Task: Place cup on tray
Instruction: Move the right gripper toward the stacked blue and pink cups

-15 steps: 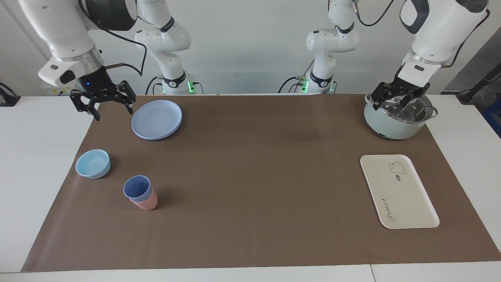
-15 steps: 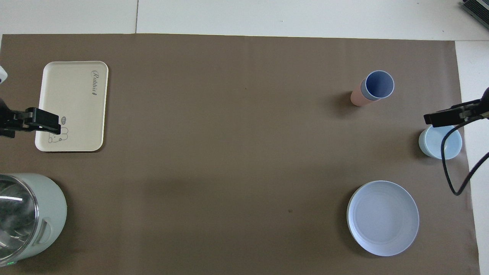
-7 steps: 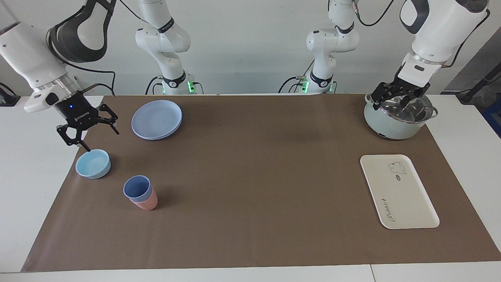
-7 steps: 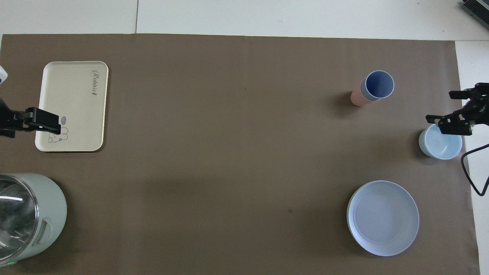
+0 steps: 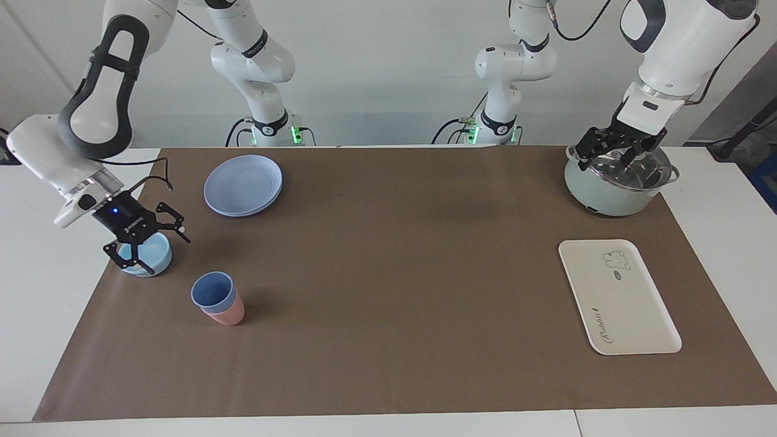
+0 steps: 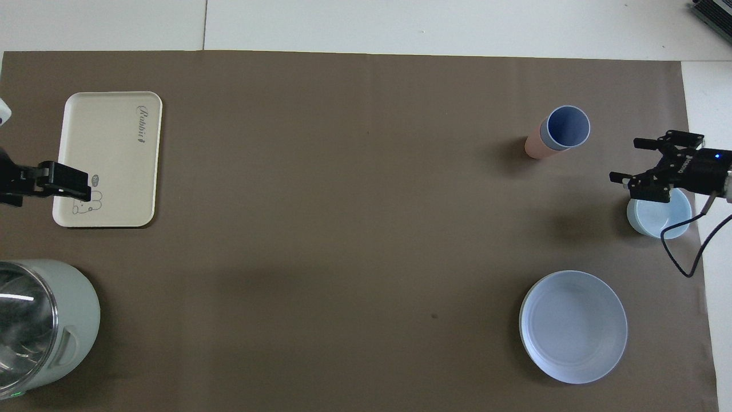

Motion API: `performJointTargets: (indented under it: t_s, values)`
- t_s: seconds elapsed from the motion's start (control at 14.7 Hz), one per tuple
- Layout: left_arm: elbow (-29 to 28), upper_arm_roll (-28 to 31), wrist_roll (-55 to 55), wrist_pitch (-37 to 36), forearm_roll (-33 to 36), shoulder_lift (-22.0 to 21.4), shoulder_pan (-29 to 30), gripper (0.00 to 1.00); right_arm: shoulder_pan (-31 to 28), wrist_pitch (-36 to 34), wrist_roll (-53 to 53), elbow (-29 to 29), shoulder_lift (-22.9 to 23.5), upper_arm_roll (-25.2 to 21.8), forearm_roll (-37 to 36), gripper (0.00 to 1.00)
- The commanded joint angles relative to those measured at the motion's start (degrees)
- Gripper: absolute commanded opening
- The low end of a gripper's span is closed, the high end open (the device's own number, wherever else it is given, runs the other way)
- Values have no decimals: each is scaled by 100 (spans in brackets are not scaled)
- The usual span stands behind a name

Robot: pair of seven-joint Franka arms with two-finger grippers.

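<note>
- Facing view: the right gripper hung with fingers spread wide and empty over the light-blue bowl, toward the right arm's end of the table. The blue cup sat nested in a pink cup, near the bowl and farther from the robots. The left gripper hung spread wide over the tray; that arm waited.
- Overhead view: the tray lay toward the left arm's end, well apart from the blue cup. The round plate lay nearer the robots than the bowl.
</note>
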Motion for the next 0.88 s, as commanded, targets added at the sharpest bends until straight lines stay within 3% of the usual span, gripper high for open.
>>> performJointTargets:
  t_s: [0.0, 0.27, 0.82]
  values:
    - [-208, -24, 19, 15, 38, -190, 47, 100, -40, 59, -608, 84, 300, 41, 570, 100]
    - [-208, -33, 20, 15, 38, -190, 47, 100, -67, -99, -1577, 155, 889, 41, 1959, 100]
    - [-208, -33, 19, 15, 38, -190, 47, 100, 162, -55, -2342, 164, 1215, 49, 2769, 100]
